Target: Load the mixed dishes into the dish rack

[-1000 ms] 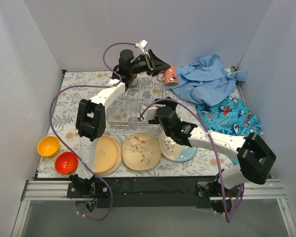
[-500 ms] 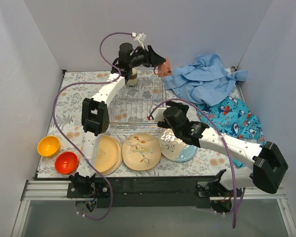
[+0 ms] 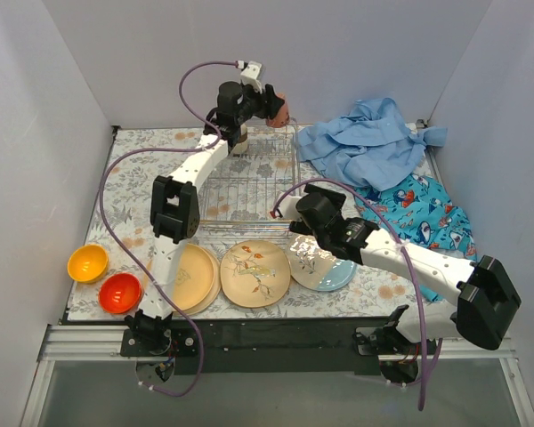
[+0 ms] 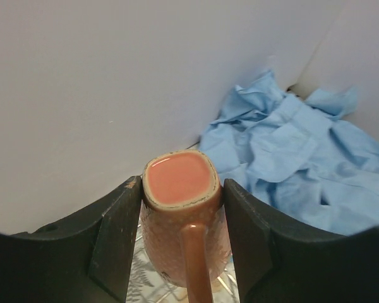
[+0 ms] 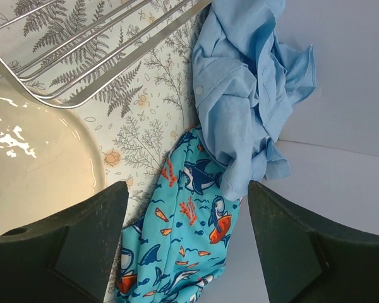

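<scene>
cup (image 4: 179,189) moved left toward dish rack (image 3: 249,182) | left tool (image 4: 182,214) grasps it | right tool (image 5: 186,227) released

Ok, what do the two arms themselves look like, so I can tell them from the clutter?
Both the left arm and right arm have white links between chunky black joint housings. A thin purple cable loops loosely along each, with a white connector at the left wrist. The jaws are broad, matte black in both wrist views.
</scene>
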